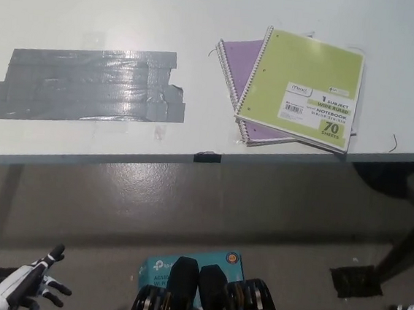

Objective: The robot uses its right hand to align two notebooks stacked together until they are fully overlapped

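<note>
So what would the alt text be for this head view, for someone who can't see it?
A green notebook lies askew on a purple notebook near the edge of a white table, beside a grey tape patch. The robot's white left hand rests open, low at left.

Smooth white tabletop [74,10], faintly glossy. At its 9 o'clock, wrinkled grey duct tape [89,85] with a dull sheen. At 3 o'clock, matt card-covered green notebook [305,87] and purple notebook [244,71], both wire-bound. Speckled concrete-like floor [187,204].
</note>
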`<act>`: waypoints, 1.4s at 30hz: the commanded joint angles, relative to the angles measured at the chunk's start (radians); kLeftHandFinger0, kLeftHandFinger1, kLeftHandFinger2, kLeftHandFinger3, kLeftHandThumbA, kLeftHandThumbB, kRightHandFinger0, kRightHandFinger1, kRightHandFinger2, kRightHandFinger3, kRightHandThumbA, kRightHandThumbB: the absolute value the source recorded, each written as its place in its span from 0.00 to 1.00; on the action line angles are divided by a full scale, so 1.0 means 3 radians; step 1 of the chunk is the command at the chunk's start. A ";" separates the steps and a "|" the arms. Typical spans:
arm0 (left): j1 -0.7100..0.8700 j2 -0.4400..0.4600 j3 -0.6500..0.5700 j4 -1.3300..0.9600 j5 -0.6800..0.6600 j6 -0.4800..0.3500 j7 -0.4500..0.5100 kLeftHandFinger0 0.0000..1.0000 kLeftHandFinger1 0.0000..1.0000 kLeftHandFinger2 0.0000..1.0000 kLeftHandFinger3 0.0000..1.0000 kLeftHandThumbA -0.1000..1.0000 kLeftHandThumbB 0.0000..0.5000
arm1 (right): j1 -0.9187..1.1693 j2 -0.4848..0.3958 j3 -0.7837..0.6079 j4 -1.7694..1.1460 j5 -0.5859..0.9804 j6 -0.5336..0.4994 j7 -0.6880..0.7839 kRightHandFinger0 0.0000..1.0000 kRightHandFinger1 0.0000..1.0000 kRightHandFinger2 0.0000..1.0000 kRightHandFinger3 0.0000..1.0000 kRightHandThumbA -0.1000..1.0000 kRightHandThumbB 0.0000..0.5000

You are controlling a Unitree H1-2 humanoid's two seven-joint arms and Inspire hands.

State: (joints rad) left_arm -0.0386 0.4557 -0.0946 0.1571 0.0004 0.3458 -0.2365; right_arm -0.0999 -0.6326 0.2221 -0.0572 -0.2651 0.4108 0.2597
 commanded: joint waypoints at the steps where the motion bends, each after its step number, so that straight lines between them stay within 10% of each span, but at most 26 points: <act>1: -0.0026 0.0035 0.0006 -0.0133 0.0049 0.0056 -0.0052 0.42 0.47 0.51 0.95 1.00 1.00 | -0.0387 -0.0157 -0.0163 -0.0842 -0.0191 0.0197 0.0120 1.00 1.00 1.00 1.00 0.95 0.32; 3: -0.0010 0.0027 0.0009 -0.0153 0.0043 0.0062 -0.0050 0.40 0.46 0.50 0.94 1.00 1.00 | -0.0546 -0.0151 -0.0167 -0.1025 -0.0162 0.0197 0.0207 1.00 1.00 1.00 1.00 0.87 0.29; 7: 0.0001 0.0017 -0.0014 -0.0145 0.0070 0.0031 -0.0048 0.41 0.48 0.52 0.94 1.00 1.00 | -0.1131 0.0236 -0.0360 -0.1275 0.0282 0.0197 0.0470 1.00 1.00 1.00 1.00 0.43 0.24; 14: -0.0075 0.0041 -0.0006 -0.0178 0.0077 0.0081 -0.0061 0.41 0.48 0.53 0.94 1.00 1.00 | -0.1845 0.0629 -0.0384 -0.1363 -0.0189 0.0197 0.0844 0.81 0.83 0.92 1.00 0.41 0.27; 18: -0.0084 0.0035 0.0002 -0.0198 0.0101 0.0110 -0.0032 0.40 0.48 0.55 0.96 1.00 1.00 | -0.2345 0.0761 -0.0270 -0.1136 -0.0583 0.0197 0.0603 1.00 1.00 1.00 1.00 0.42 0.37; 42: -0.0102 0.0085 -0.0176 -0.0213 0.0233 0.0181 -0.0116 0.40 0.48 0.53 0.95 1.00 0.98 | -0.3499 0.1589 0.0170 0.1908 -0.1632 0.0197 -0.0918 1.00 1.00 1.00 1.00 0.79 0.43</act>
State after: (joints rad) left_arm -0.0521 0.4535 -0.1363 0.1244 0.0477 0.3854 -0.2382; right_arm -1.0185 -0.2098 0.2709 0.4052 -0.6690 0.4586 0.1561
